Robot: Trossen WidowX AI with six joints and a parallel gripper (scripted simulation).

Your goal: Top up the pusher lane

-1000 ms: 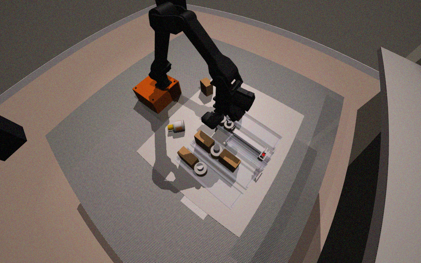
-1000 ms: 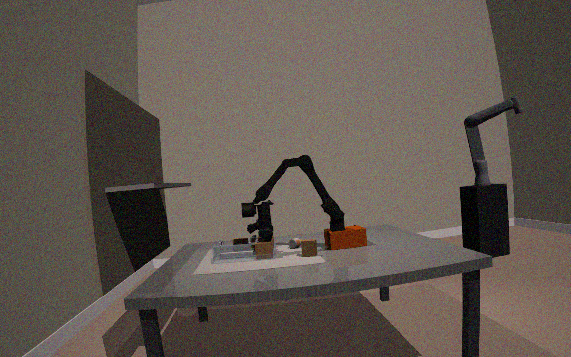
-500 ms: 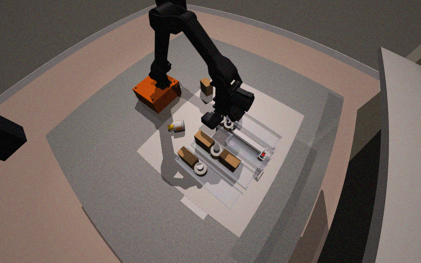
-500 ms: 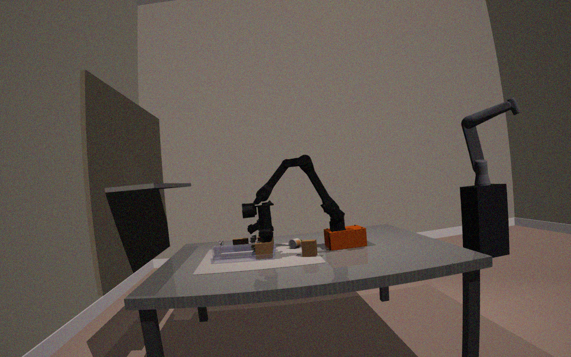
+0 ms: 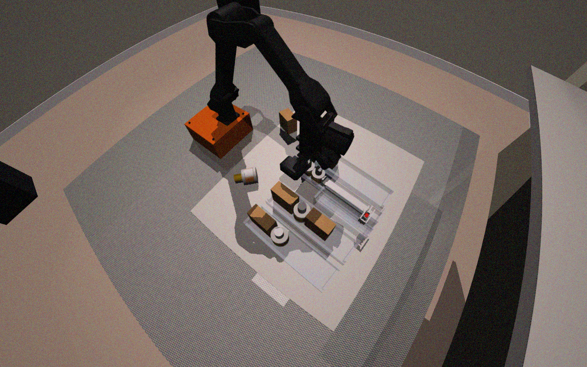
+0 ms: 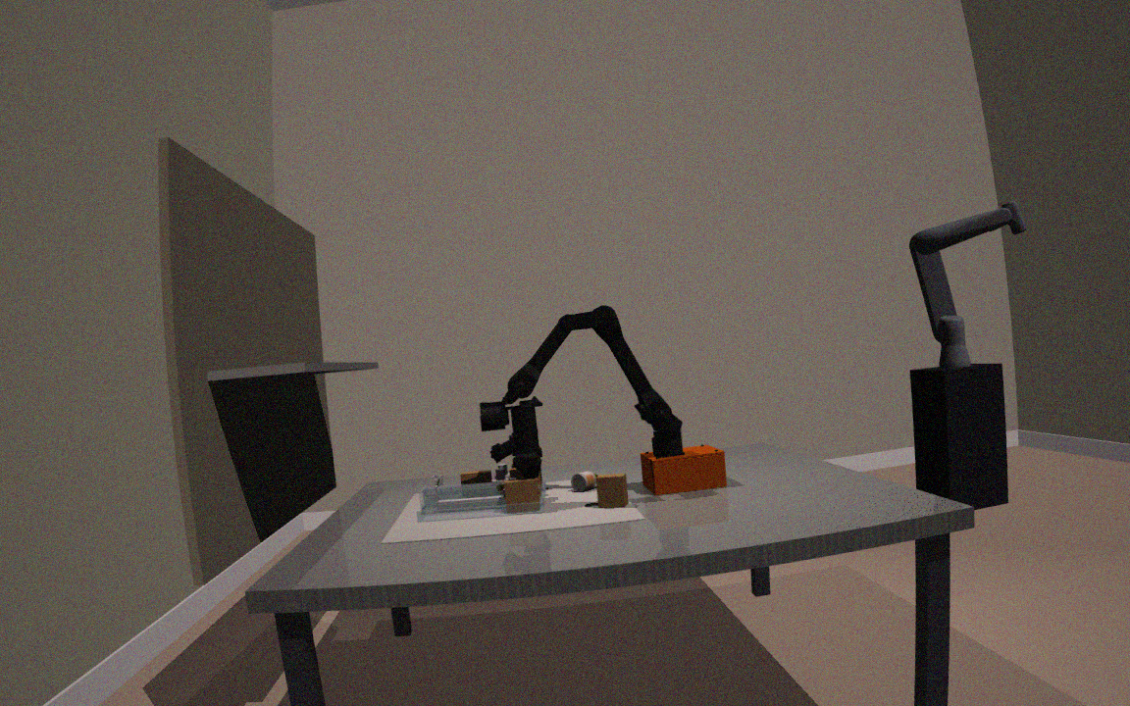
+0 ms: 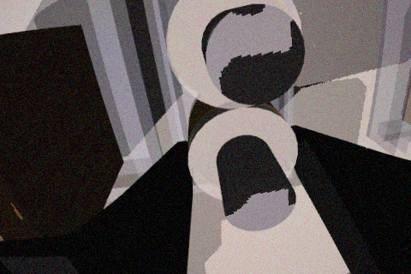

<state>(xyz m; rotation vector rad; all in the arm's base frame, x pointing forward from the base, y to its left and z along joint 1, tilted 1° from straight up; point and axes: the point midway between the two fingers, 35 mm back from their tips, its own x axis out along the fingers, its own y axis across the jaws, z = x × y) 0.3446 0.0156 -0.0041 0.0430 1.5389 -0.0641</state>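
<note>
Gripper (image 5: 310, 165) (image 6: 523, 471) (image 7: 238, 143) closed on the new jar (image 5: 310, 167) (image 7: 243, 160), one finger each side; in the top view the arm mostly covers it. Held jar looks upright, at the front of the clear lane. Old jar (image 5: 318, 173) (image 7: 235, 38) stands right behind it, the two caps nearly meeting in the wrist view; actual contact can't tell. White strip (image 5: 345, 193) runs back from the old jar, red marker (image 5: 366, 214) at the far end. Whether the held jar's base is on the lane floor or against the front stop: can't tell. Another jar (image 5: 249, 175) (image 6: 584, 480), yellow end, lies on its side on the white sheet (image 5: 222, 207) (image 6: 429, 529). Two more jars, (image 5: 301, 209) and (image 5: 279, 235), upright near brown blocks. Orange box (image 5: 204, 130) (image 6: 683, 471) under the arm's base.
</note>
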